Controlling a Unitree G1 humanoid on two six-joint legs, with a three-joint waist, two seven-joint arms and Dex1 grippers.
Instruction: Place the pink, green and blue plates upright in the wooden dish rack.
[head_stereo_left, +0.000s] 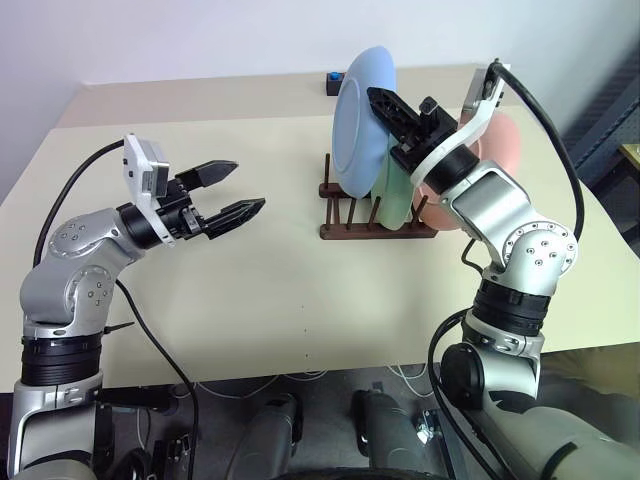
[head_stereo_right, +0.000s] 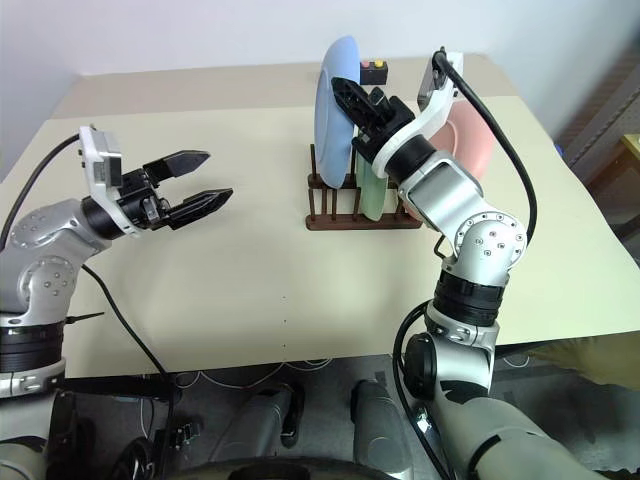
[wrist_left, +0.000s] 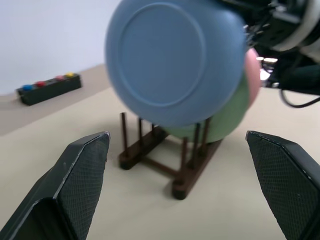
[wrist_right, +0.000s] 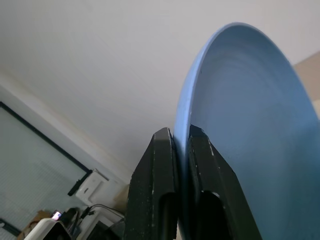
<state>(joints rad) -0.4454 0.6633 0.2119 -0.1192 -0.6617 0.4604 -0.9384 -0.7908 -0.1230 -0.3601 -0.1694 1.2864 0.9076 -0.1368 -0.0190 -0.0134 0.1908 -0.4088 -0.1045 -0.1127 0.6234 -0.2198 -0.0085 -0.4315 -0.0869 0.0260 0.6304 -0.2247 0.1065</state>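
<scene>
We see a beige tabletop carrying everything. Toward its far edge, a little right of the middle, stands the wooden dish rack, its pegs upright.

The blue plate is the largest thing over it: it stands on edge, nearly upright, at the rack's left end, its lower rim still up at about the height of the peg tips; it does not rest on the rails. Our right gripper pinches its upper rim, one black finger on each face, pressed tight against the plastic, as the right wrist view shows closely.

Just behind it the green plate stands upright in the rack, and behind that the pink plate, at the rack's right end, partly hidden by our right arm.

Our left gripper hovers above the tabletop well left of the rack, its fingers spread wide and holding nothing.

A small black box with coloured buttons lies at the far edge.
</scene>
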